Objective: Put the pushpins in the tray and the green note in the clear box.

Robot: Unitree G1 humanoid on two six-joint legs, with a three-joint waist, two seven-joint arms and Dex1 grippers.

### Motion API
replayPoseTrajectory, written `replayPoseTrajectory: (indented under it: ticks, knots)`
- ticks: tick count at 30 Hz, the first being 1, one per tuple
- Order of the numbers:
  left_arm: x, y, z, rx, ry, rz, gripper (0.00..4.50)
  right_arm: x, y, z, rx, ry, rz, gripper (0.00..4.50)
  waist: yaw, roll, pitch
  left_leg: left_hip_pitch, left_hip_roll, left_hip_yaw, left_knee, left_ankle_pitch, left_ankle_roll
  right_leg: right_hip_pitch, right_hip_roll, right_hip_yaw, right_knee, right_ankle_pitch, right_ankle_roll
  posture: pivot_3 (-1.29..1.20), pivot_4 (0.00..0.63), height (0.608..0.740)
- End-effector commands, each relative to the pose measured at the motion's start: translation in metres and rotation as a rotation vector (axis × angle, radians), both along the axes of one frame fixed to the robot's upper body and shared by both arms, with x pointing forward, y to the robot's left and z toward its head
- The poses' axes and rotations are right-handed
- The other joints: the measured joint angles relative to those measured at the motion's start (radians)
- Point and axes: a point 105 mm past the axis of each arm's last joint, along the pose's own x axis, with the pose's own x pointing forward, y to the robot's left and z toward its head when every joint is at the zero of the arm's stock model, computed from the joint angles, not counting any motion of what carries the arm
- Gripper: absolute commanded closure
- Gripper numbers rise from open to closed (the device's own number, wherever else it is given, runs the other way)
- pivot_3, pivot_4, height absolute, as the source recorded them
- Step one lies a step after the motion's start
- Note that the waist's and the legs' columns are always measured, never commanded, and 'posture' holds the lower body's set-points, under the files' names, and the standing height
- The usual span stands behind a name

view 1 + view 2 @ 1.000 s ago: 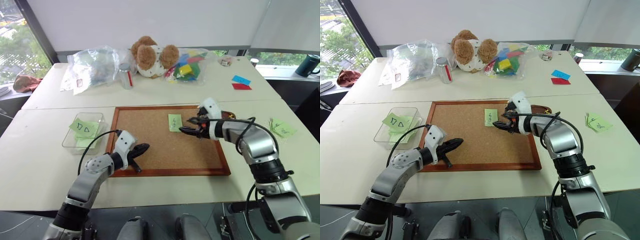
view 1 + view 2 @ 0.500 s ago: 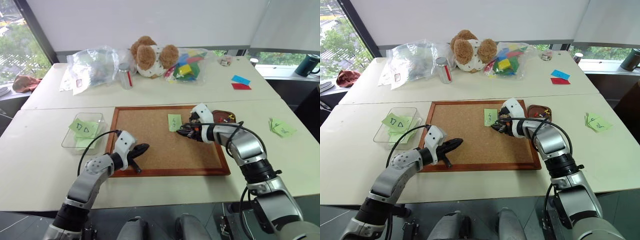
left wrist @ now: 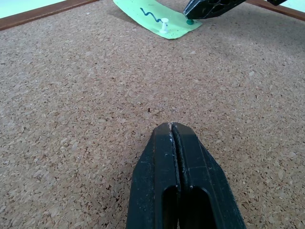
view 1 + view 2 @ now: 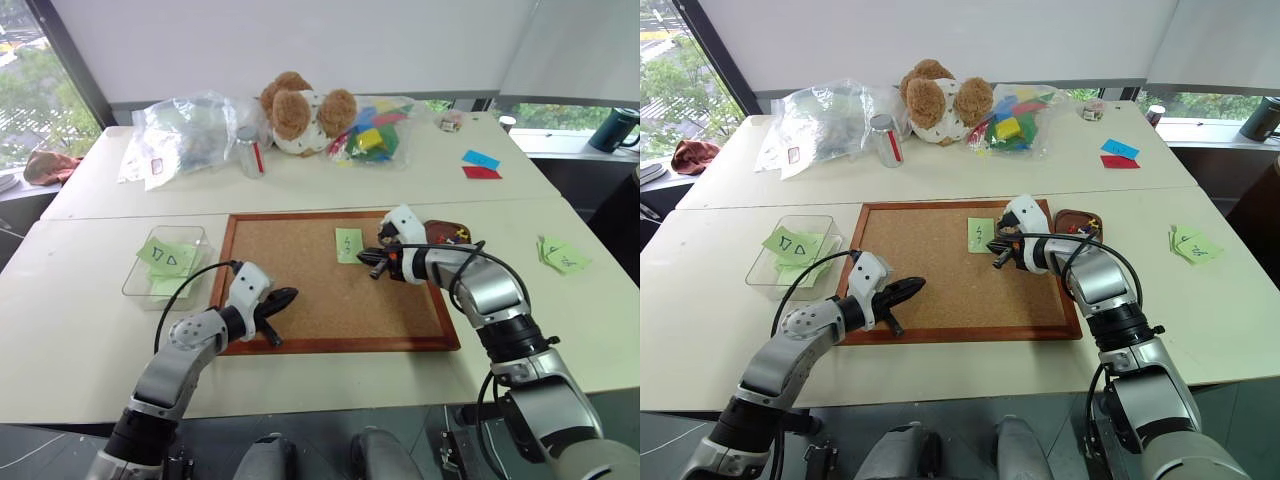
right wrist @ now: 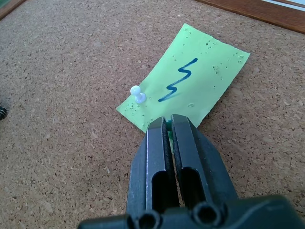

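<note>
The right gripper [image 5: 167, 128] rests its tips on the near edge of the light green square sticky note with a blue squiggle [image 5: 183, 81], which lies on the cork pinboard with a reddish wooden frame [image 4: 300, 280]. Its two black fingers are closed on a small green-headed pushpin [image 3: 189, 21] at that edge, of which only a sliver shows between the tips. A white-headed pushpin [image 5: 137, 94] stands in the note just beside the right gripper's tips, to one side. The small dark brown oval tray [image 4: 1078, 223] sits just behind the right gripper's wrist, off the board's far right corner, with a few tiny pins inside.

The left gripper [image 3: 172, 128] hovers low over bare cork near the board's front left edge, fingers pressed together with nothing between them, well apart from the note. The shallow clear plastic box [image 4: 168, 262] stands on the white bench [image 4: 90, 330] beyond the left gripper, outside the board's left edge, holding green notes with drawn triangles [image 4: 167, 257].
</note>
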Motion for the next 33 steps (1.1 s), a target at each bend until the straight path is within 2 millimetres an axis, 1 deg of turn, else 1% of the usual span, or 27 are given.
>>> replayPoseTrajectory:
  ticks: [1,5,7,8,11,13,17,18,21,24,28,33]
  knots:
    - [-0.008,0.011,-0.035,0.057,0.134,0.036,4.50,0.003,0.001,0.041,0.036,-0.116,0.017,4.43,0.001,0.000,0.000,0.000,0.000,0.000,0.000,0.000,0.000,0.000,0.000,0.000,0.000,0.000,0.000,0.00,0.150,0.740]
    - [-0.010,0.011,-0.040,0.051,0.154,0.035,4.50,0.002,-0.006,0.065,0.053,-0.165,0.003,4.43,0.001,0.000,0.000,0.000,0.000,0.000,0.000,0.000,0.000,0.000,0.000,0.000,0.000,0.000,0.000,0.00,0.150,0.740]
    - [-0.010,0.013,-0.043,0.045,0.164,0.042,4.50,0.005,-0.015,0.074,0.055,-0.185,-0.026,4.43,0.002,0.000,0.000,0.000,0.000,0.000,0.000,0.000,0.000,0.000,0.000,0.000,0.000,0.000,0.000,0.00,0.150,0.740]
    - [-0.010,0.013,-0.045,0.049,0.167,0.043,4.50,0.006,-0.023,0.078,0.052,-0.197,-0.050,4.43,0.003,0.000,0.000,0.000,0.000,0.000,0.000,0.000,0.000,0.000,0.000,0.000,0.000,0.000,0.000,0.00,0.150,0.740]
    - [-0.011,0.015,-0.047,0.064,0.170,0.039,4.50,0.015,-0.057,0.091,0.041,-0.236,-0.162,4.43,0.004,0.000,0.000,0.000,0.000,0.000,0.000,0.000,0.000,0.001,0.000,0.000,-0.001,0.000,0.000,0.00,0.150,0.740]
    - [-0.010,0.015,-0.047,0.064,0.168,0.038,4.50,0.018,-0.077,0.094,0.032,-0.244,-0.227,4.43,0.004,0.000,0.000,0.000,0.000,0.000,0.000,0.000,0.000,0.001,0.000,0.000,-0.001,0.000,0.000,0.00,0.150,0.740]
    - [-0.008,0.014,-0.047,0.065,0.163,0.033,4.50,0.027,-0.118,0.082,-0.044,-0.245,-0.353,4.43,0.002,0.002,-0.002,0.001,0.000,0.000,0.000,0.000,0.000,0.001,0.000,0.000,-0.001,0.000,0.000,0.00,0.150,0.740]
    - [-0.008,0.014,-0.046,0.065,0.161,0.031,4.50,0.029,-0.125,0.079,-0.051,-0.236,-0.375,4.43,0.002,0.003,-0.002,0.001,0.000,0.000,0.000,0.000,0.000,0.002,0.000,0.000,-0.001,0.000,0.000,0.00,0.150,0.740]
    - [-0.006,0.013,-0.044,0.070,0.150,0.025,4.50,0.033,-0.138,0.070,-0.050,-0.211,-0.421,4.43,0.002,0.004,-0.003,0.001,0.000,0.000,0.000,0.000,0.000,0.002,0.000,0.000,-0.001,0.000,0.000,0.00,0.150,0.740]
    - [-0.006,0.013,-0.043,0.078,0.140,0.018,4.50,0.037,-0.143,0.060,-0.041,-0.186,-0.448,4.43,0.003,0.004,-0.003,0.002,0.000,0.000,0.000,0.000,0.000,0.004,0.000,0.000,-0.001,0.000,0.000,0.00,0.150,0.740]
    - [-0.005,0.013,-0.042,0.077,0.138,0.020,4.50,0.042,-0.144,0.046,-0.046,-0.155,-0.446,4.43,0.004,0.004,-0.003,0.002,0.000,0.000,0.000,0.000,0.000,0.004,0.000,0.000,-0.001,0.000,0.000,0.00,0.150,0.740]
    - [-0.006,0.015,-0.042,0.083,0.137,0.024,4.50,0.047,-0.147,0.036,-0.052,-0.123,-0.453,4.43,0.003,0.004,-0.003,0.002,0.000,0.000,0.000,0.000,0.000,0.004,0.000,0.000,-0.001,0.000,0.000,0.00,0.150,0.740]
